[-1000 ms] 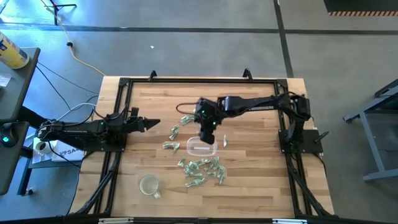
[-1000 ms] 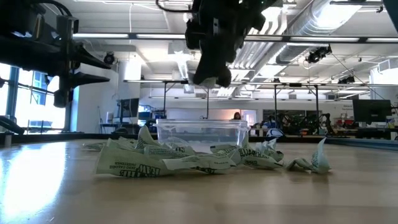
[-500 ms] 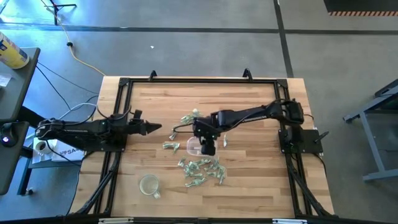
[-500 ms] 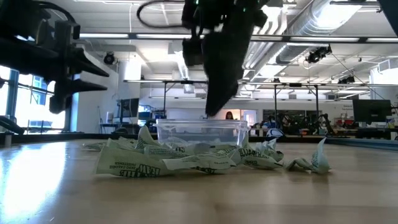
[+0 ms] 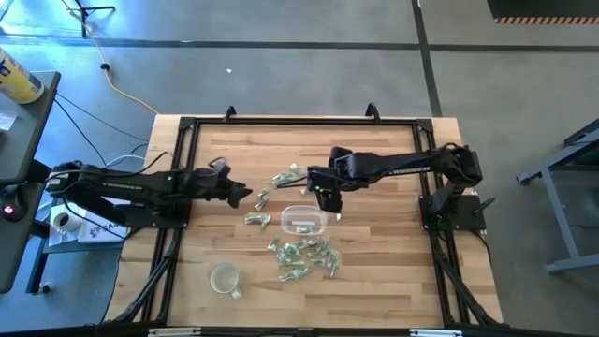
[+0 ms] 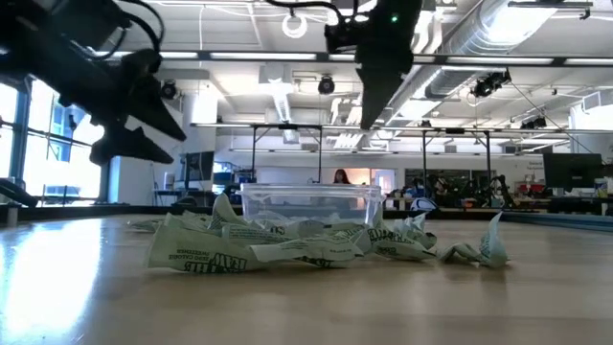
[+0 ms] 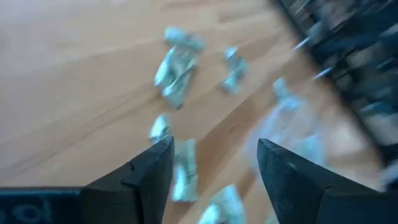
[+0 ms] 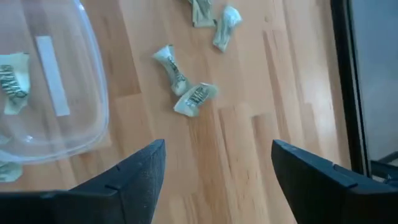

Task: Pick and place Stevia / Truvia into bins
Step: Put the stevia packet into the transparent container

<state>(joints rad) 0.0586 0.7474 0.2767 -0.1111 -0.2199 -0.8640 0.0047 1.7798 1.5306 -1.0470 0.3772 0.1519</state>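
The clear tub (image 5: 304,222) stands mid-table, and a green-and-white sachet (image 8: 12,81) lies inside it. More sachets lie loose on the wood: a pile (image 5: 304,255) on the tub's near side, a few (image 5: 258,219) to its left and some (image 8: 186,87) on its far side. My right gripper (image 8: 214,180) hangs open above the table just beyond the tub's far right edge, holding nothing. My left gripper (image 7: 214,174) stands open over the sachets left of the tub, slanting down, with nothing between its fingers.
A round clear cup (image 5: 225,278) stands near the front left. A black frame (image 5: 187,126) runs around the tabletop. Bare wood lies along the table's far side and at its right.
My right gripper dipped to the tub with a pale sachet at its fingertips, then rose and drew back toward the far right; the sachet no longer shows at its tips. My left gripper has reached toward the table's right, toward the sachets, tipping downward.
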